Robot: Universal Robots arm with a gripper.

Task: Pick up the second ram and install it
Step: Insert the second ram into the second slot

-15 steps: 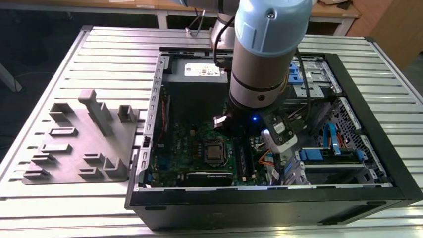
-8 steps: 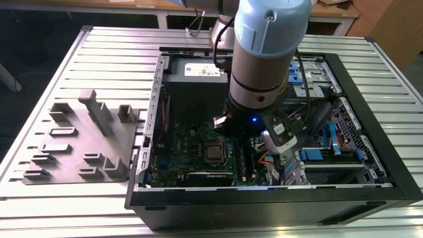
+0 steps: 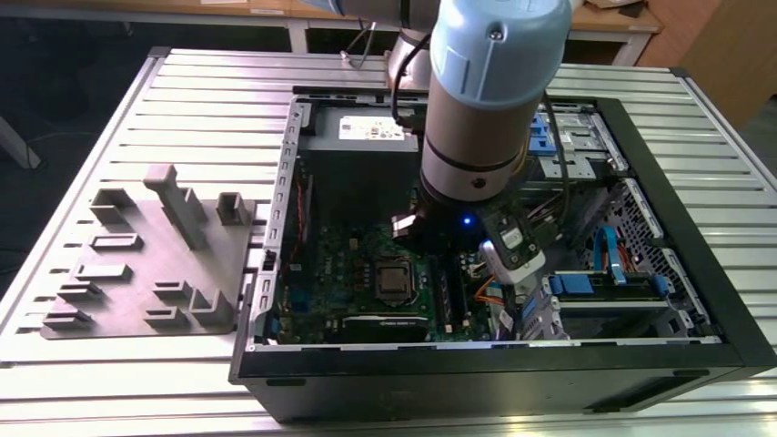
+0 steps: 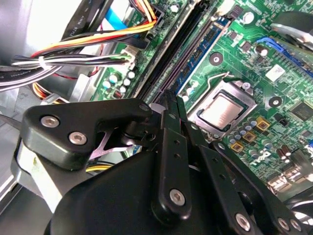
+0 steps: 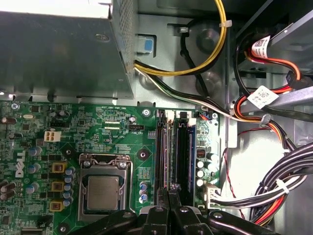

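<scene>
**Hand over the memory slots, fingers drawn close**

In both wrist views the hand (image 5: 169, 192) (image 4: 174, 98) points at the motherboard's memory slots. Its two black fingers (image 4: 167, 127) are pressed so near each other that only a thin dark slit parts them. Whether anything is pinched in that slit I cannot tell.

Just beyond the fingertips a long dark ram stick (image 5: 184, 152) stands on edge in the slot bank, between two black slots (image 5: 163, 156) and a blue-edged slot (image 5: 194, 156). Which of the two like sticks it is I cannot tell.

Beside the slots sits the processor socket (image 5: 103, 188), its metal lid framed by a wire lever, on the green motherboard (image 5: 98, 127). Past the slots' far end, a cable bundle (image 5: 274, 186) of red, yellow, black and white leads runs along the metal power supply box (image 5: 58, 54).

In the exterior view the arm (image 3: 492, 109) reaches down into an open computer case (image 3: 486, 387) lying on a slatted metal table (image 3: 218, 82). Taking the processor as the dial's centre, the ram stick lies at three o'clock. A grey fixture block (image 3: 134, 273) with raised holders rests just beside the case, at its nine o'clock. The power supply box fills the case's far left corner.
</scene>
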